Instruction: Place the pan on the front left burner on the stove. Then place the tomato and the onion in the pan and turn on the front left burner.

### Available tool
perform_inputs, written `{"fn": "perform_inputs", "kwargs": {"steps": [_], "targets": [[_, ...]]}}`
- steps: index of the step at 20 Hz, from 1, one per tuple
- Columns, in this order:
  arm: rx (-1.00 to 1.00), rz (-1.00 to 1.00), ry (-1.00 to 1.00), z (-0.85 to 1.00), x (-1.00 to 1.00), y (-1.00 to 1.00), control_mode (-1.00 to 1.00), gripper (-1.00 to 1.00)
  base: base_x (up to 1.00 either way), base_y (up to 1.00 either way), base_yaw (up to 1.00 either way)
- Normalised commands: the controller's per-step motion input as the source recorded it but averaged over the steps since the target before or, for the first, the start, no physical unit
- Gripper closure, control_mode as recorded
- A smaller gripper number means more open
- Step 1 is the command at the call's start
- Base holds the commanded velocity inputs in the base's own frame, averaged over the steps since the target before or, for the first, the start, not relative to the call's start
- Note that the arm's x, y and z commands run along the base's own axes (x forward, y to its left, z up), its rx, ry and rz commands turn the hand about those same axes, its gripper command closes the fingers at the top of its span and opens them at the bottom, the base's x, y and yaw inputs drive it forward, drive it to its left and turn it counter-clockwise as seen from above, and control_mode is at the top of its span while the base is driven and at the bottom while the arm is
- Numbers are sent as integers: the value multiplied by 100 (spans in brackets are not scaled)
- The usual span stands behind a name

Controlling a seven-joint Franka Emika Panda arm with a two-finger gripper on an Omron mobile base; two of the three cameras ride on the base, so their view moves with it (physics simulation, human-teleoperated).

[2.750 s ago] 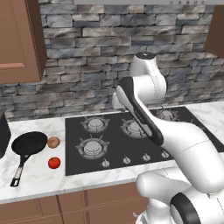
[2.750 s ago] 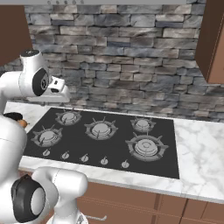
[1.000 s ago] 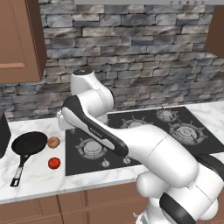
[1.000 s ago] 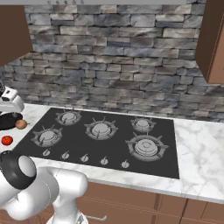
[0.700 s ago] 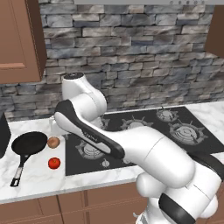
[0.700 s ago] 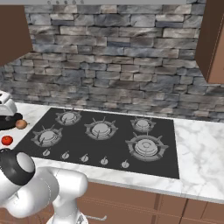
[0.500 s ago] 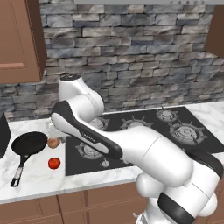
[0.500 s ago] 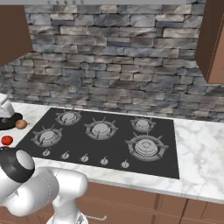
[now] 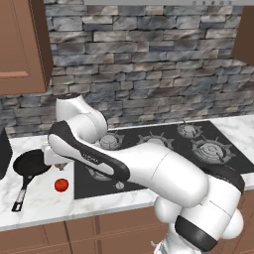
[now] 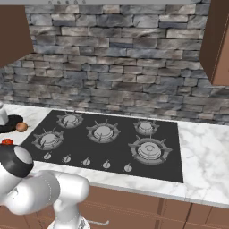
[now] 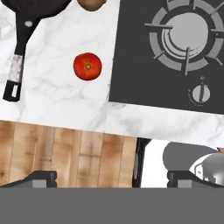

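Pan: black, round, shallow; sits on the white marble counter left of the stove, well apart from it. Nothing visible inside it. Its long handle runs toward the counter's front edge, grey-tipped near the end; in the hand view the handle lies left of the tomato. In the right base view a sliver of the pan shows at the far left edge.

Tomato: red, glossy, loose on the counter between the pan handle and the stove's left edge, touching neither. Also in the hand view and at the left edge of the right base view.

Onion: tan-brown, on the counter just beside the pan's rim, between pan and stove. Only its lower edge shows in the hand view.

Front left burner: silver-grey ring under black grate prongs, bare, nothing on it. In the hand view the burner sits upper right with one silver knob just in front of it.

Stove: black glass, five burners, all bare; a row of knobs along the front edge.

Gripper: jaws spread wide, holding nothing; fingertips at the bottom of the hand view, seen beyond the counter's front edge, against the wooden floor and the robot's base. In the left base view the arm reaches left over the counter beside the pan.
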Motion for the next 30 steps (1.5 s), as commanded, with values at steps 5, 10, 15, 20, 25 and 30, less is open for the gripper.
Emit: {"fn": "perform_inputs", "kwargs": {"steps": [5, 10, 15, 20, 25, 30], "targets": [[0, 0, 5, -16, -1, 35, -100, -100, 0, 0, 0], [2, 0, 4, -5, -2, 29, -100, -100, 0, 0, 0], [1, 0, 4, -5, -5, 28, -100, -100, 0, 0, 0], [0, 0, 0, -11, 0, 33, -100, -100, 0, 0, 0], [0, -2, 0, -14, 0, 29, -100, -100, 0, 0, 0], [0, -7, 0, -18, 0, 9, -100, -100, 0, 0, 0]]}}
